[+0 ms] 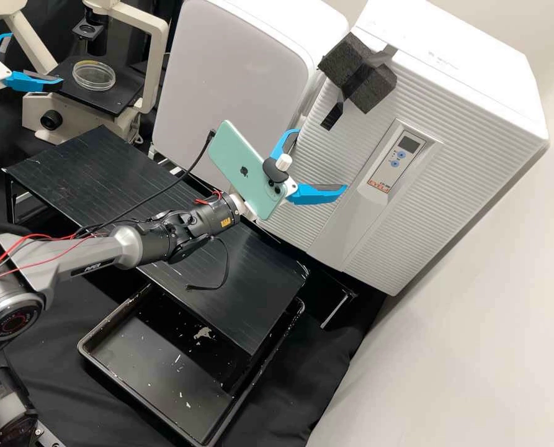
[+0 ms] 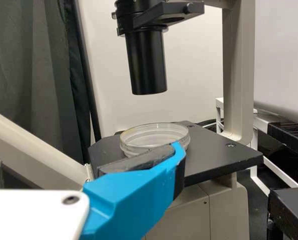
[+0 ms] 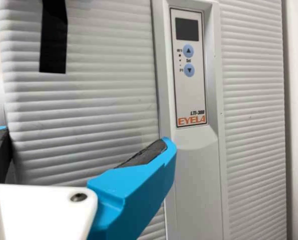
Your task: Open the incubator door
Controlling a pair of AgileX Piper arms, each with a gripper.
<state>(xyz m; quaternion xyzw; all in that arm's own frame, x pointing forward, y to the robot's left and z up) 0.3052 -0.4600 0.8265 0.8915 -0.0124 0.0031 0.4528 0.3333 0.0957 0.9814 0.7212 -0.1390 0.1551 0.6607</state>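
Observation:
The white incubator has a ribbed door with a control panel; the door looks closed. My right gripper stands open in front of the door, near its left side, with nothing between its fingers. In the right wrist view that gripper has its fingers spread before the ribbed door, one fingertip just below the panel. My left gripper is open by the microscope at the far left. In the left wrist view one finger of the gripper overlaps the glass dish's near side.
A black block is taped to the door's upper left. Beside the incubator stands another white appliance. A black platform lies under the right arm, partly over a black tray. A glass dish rests on the microscope stage.

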